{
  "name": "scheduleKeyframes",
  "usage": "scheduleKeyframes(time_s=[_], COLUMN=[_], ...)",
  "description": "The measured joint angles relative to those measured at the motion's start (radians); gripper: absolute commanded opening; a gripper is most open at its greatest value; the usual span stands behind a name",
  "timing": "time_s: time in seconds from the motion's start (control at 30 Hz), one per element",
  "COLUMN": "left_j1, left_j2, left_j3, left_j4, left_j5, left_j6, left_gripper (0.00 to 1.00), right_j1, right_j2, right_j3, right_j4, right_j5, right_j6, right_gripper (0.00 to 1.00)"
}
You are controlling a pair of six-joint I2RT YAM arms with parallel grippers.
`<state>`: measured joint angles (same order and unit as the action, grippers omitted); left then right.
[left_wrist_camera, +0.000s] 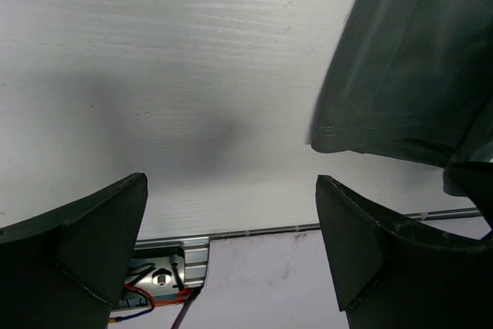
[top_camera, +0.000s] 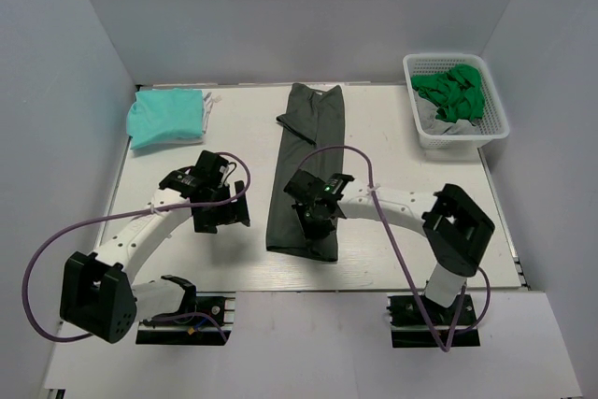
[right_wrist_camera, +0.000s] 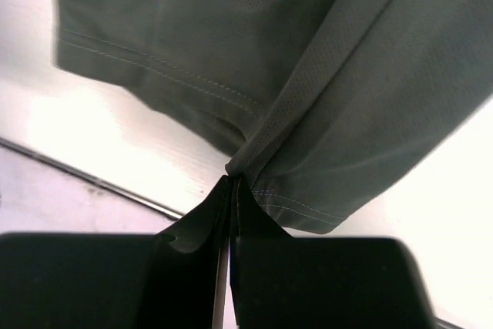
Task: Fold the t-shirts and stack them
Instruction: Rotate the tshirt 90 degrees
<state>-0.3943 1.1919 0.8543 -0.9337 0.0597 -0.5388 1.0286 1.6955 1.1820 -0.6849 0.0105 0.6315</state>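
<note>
A dark grey-green t-shirt [top_camera: 308,161] lies folded into a long narrow strip down the middle of the table. My right gripper [top_camera: 313,220] is shut on its near hem; the right wrist view shows the cloth [right_wrist_camera: 308,75] pinched at my fingertips [right_wrist_camera: 233,184]. My left gripper [top_camera: 220,217] is open and empty, just left of the strip's near end; the shirt's hem corner [left_wrist_camera: 400,75] shows in the left wrist view. A folded mint-teal t-shirt [top_camera: 166,116] lies at the back left. A bright green shirt [top_camera: 450,91] and a pale grey one [top_camera: 432,119] sit in the basket.
A white mesh basket [top_camera: 486,133] stands at the back right. The table's front edge with a metal rail [left_wrist_camera: 254,231] runs just below my left gripper. Grey walls close in the left, back and right sides.
</note>
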Motion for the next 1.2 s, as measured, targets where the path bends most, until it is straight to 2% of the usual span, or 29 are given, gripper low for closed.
scheduleKeyframes(time_s=[0.4,0.63,0.77,0.87,0.9,0.97,1.0,1.03,1.2], left_j1=[0.000,0.000,0.000,0.000,0.000,0.000,0.000,0.000,0.000], left_j2=[0.013,0.013,0.013,0.013,0.013,0.013,0.013,0.013,0.019], left_j3=[0.000,0.015,0.030,0.031,0.031,0.031,0.031,0.031,0.031], left_j4=[-0.014,-0.032,-0.037,-0.039,-0.040,-0.040,-0.040,-0.040,-0.037], left_j5=[0.003,0.008,0.015,0.019,0.022,0.027,0.030,0.033,0.056], left_j6=[0.000,0.000,0.001,0.001,0.001,0.001,0.001,0.001,0.009], left_gripper=[1.00,1.00,1.00,1.00,1.00,1.00,1.00,1.00,1.00], right_j1=[0.007,0.007,0.007,0.006,0.006,0.006,0.006,0.006,0.006], right_j2=[0.068,0.150,0.209,0.212,0.212,0.212,0.212,0.212,0.163], right_j3=[0.050,0.081,0.081,0.089,0.092,0.097,0.103,0.110,0.126], right_j4=[0.101,0.145,0.145,0.146,0.147,0.149,0.150,0.150,0.153], right_j5=[0.012,-0.040,-0.076,-0.098,-0.104,-0.121,-0.127,-0.135,-0.145], right_j6=[-0.037,-0.076,-0.096,-0.110,-0.116,-0.122,-0.127,-0.135,-0.138], right_gripper=[0.00,0.00,0.09,0.31,0.46,0.58,0.71,0.88,0.90])
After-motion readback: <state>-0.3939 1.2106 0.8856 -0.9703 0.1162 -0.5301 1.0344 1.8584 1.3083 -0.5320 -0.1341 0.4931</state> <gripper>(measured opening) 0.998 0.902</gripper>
